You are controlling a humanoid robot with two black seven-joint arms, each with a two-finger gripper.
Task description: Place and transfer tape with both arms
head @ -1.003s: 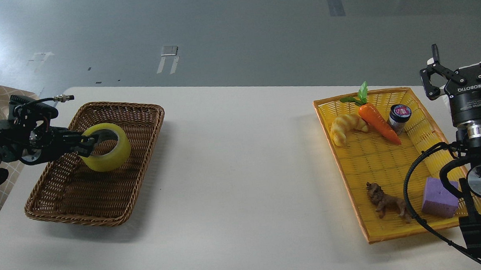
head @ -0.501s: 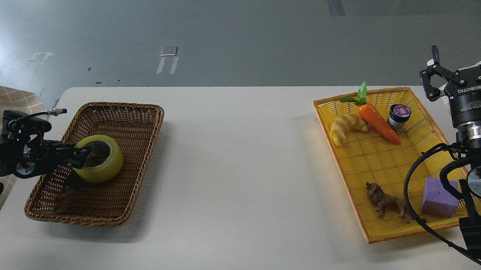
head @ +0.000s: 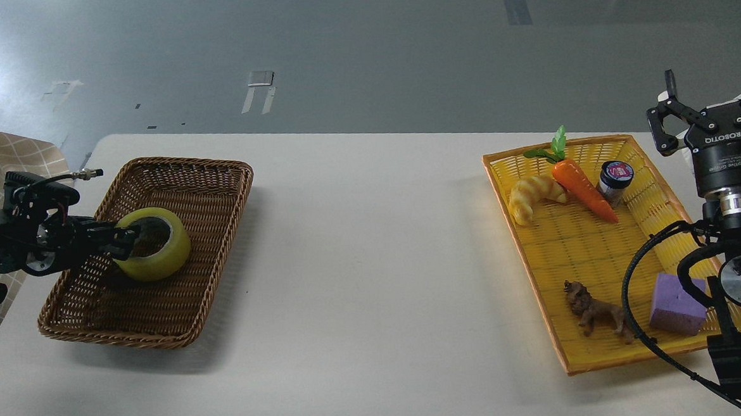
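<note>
The tape [head: 155,253], a yellow roll with a pale core, sits low in the brown wicker basket [head: 207,178] at the left of the table. My left gripper [head: 126,238] comes in from the left, and its fingers are shut on the roll's left wall. My right gripper [head: 717,88] is at the far right beyond the yellow tray. It points up, with its fingers spread open and empty.
A yellow woven tray [head: 662,212] at the right holds a croissant [head: 533,196], a carrot [head: 582,187], a small jar [head: 614,180], a toy animal [head: 595,313] and a purple foam cube [head: 675,303]. My right arm's cables [head: 641,282] cross the tray's near corner.
My left gripper has moved left and down with the tape, lowering it into the basket. In the last half second it has barely moved. The right arm has not moved.
</note>
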